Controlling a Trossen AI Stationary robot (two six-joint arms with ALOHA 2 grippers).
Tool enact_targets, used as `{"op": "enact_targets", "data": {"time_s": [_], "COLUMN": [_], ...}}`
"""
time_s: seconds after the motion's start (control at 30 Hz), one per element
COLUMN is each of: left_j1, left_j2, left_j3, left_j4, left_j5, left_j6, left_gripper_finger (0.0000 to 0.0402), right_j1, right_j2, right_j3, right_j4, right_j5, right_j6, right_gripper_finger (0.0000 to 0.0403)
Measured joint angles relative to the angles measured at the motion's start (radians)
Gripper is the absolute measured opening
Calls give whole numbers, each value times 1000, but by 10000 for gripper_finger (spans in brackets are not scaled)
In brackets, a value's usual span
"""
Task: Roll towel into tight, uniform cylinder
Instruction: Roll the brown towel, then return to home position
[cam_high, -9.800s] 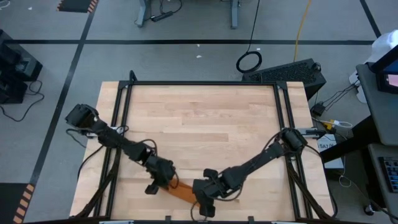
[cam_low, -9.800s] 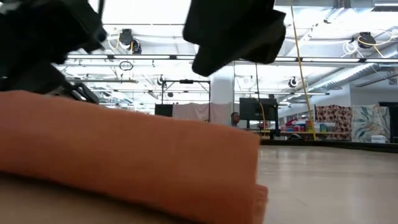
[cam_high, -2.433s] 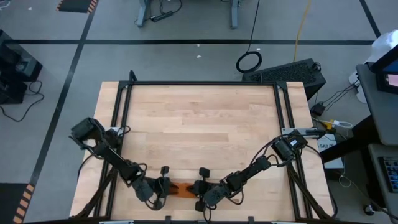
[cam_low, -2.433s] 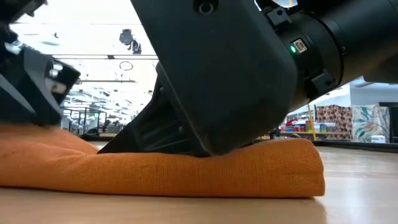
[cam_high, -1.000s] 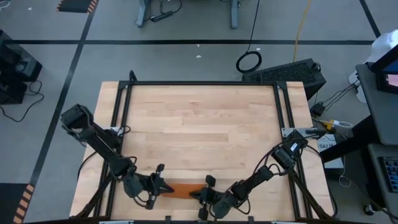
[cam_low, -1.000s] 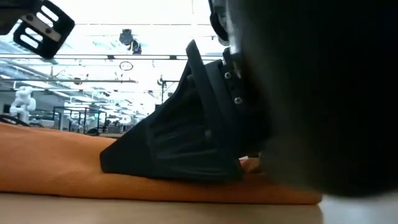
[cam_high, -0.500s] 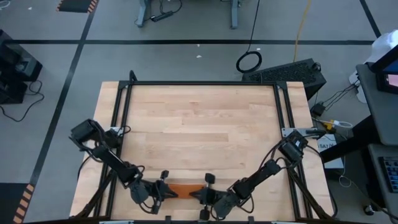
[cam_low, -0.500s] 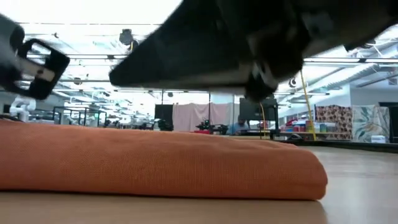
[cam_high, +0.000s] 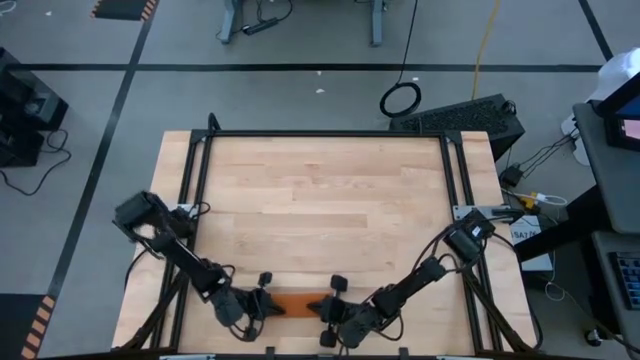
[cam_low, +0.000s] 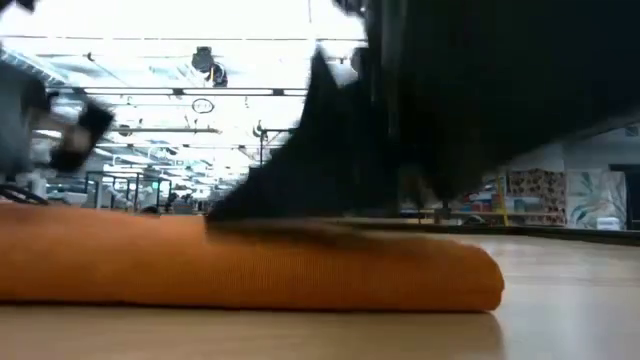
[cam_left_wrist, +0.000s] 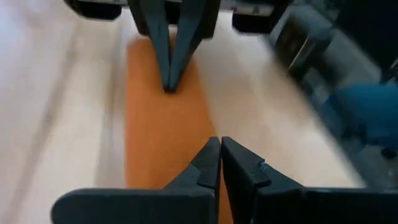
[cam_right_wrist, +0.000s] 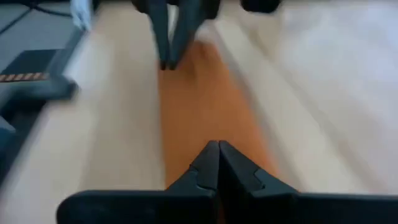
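Towel (cam_high: 295, 303) is lying as a narrow rust-orange strip on the desk (cam_high: 320, 200), close to the desk's near edge, roughly mid-width, long axis running along that edge. In low view it's sitting flat on the wood as a low folded band (cam_low: 250, 270) w/ one rounded end showing, not a round cylinder. Left gripper (cam_high: 268, 309) is sitting at one end of the towel, right gripper (cam_high: 322, 312) at the opposite end, both low over the desk and pointing at each other along the strip. Left fingers (cam_left_wrist: 210, 163) are clenched, tips together over the towel end (cam_left_wrist: 161, 124), nothing visibly pinched between them. Right fingers (cam_right_wrist: 208, 163) are clenched too, tips pressed together above the fabric (cam_right_wrist: 205, 99); can't tell if they're touching the cloth or just hovering above it. Each wrist view is showing the other arm's closed fingers at the far end of the strip. Low view is mostly blocked by a dark arm body (cam_low: 450, 100) right over the towel; beyond the desk, a big room w/ ceiling lights.
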Motion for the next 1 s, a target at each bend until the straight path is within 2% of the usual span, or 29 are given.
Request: {"op": "enact_targets", "data": {"time_s": [0.17, 0.3, 0.4, 0.5, 0.6, 0.77, 0.87, 1.0], "left_j1": [9, 1, -26, -59, -64, -25, 14, 77], "left_j2": [-199, -306, -338, -349, -370, -444, -500, -572], "left_j3": [1, 1, 1, 1, 1, 0, 0, 0], "left_j4": [-166, -226, -229, -228, -307, -420, -402, -403], "left_j5": [-12, -17, -20, -55, -84, -97, -107, -110], "left_j6": [11, 58, 124, 223, 262, 254, 287, 338], "left_gripper_finger": [22, 22, 22, 22, 22, 14, 4, 6], "right_j1": [-16, -19, -13, -14, -37, -81, -109, -148], "right_j2": [-144, -185, -190, -196, -251, -351, -410, -485], "right_j3": [4, 2, 2, 2, 1, 4, 2, 4], "right_j4": [-62, -132, -150, -204, -265, -405, -470, -564], "right_j5": [-6, -22, -33, -95, -140, -223, -285, -341], "right_j6": [-120, -147, -131, -133, -178, -330, -433, -487], "right_gripper_finger": [0, 0, 0, 0, 0, 0, 0, 0]}}
